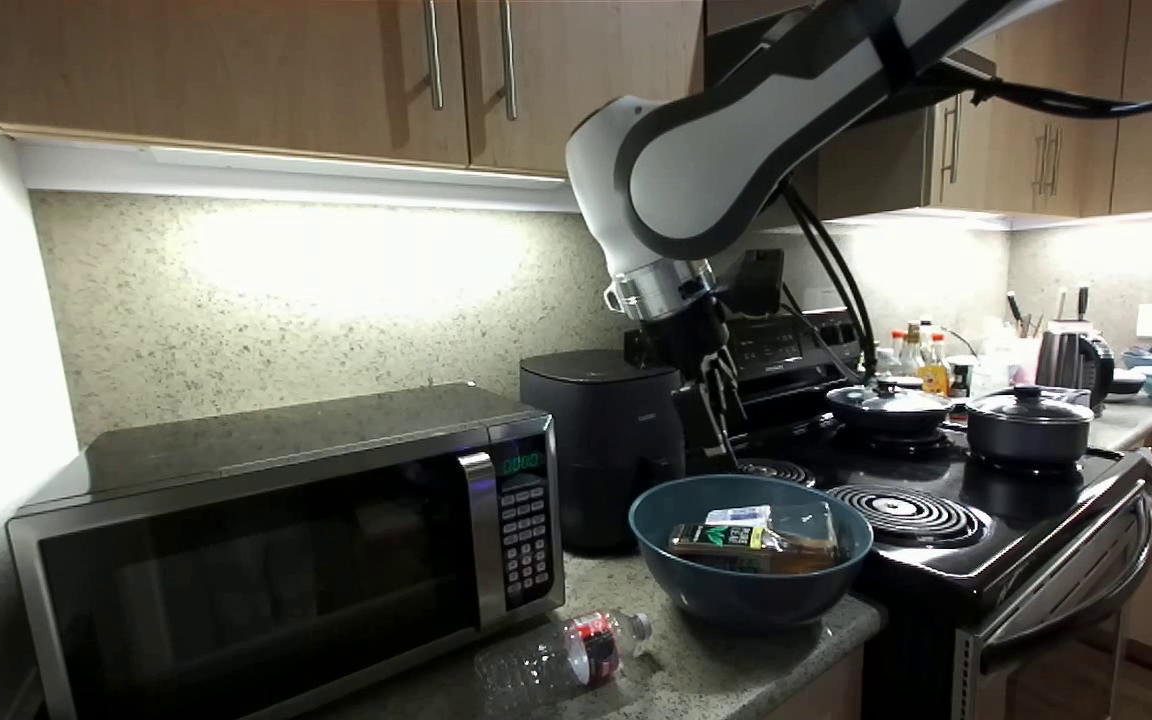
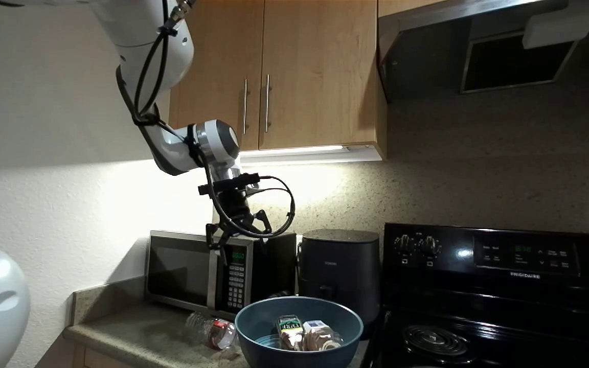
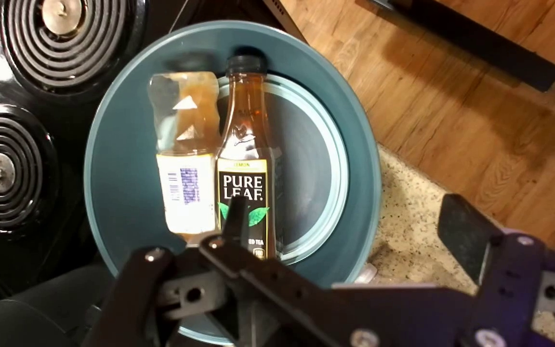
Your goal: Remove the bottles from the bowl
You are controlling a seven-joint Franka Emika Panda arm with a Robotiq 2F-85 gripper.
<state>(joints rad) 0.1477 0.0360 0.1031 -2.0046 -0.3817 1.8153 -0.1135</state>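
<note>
The blue bowl [image 1: 736, 600] stands on the counter between the microwave and the stove. Two bottles lie side by side in it. One is a brown tea bottle [image 3: 246, 144] with a black label and dark cap. The other is a clear bottle [image 3: 188, 193] with a white label and some brown liquid. A clear bottle with a red label [image 1: 591, 648] lies on the counter beside the bowl. My gripper [image 2: 238, 237] is open and empty, above the bowl. In the wrist view one finger overlaps the tea bottle's label and the other is over the counter.
The microwave [image 1: 286, 560] stands beside the bowl, with a black air fryer [image 1: 601, 450] behind it. The stove [image 1: 901, 510] adjoins the counter and bears dark pots [image 1: 1028, 430]. Cabinets [image 2: 320, 76] hang above. The counter edge [image 1: 836, 640] is close to the bowl.
</note>
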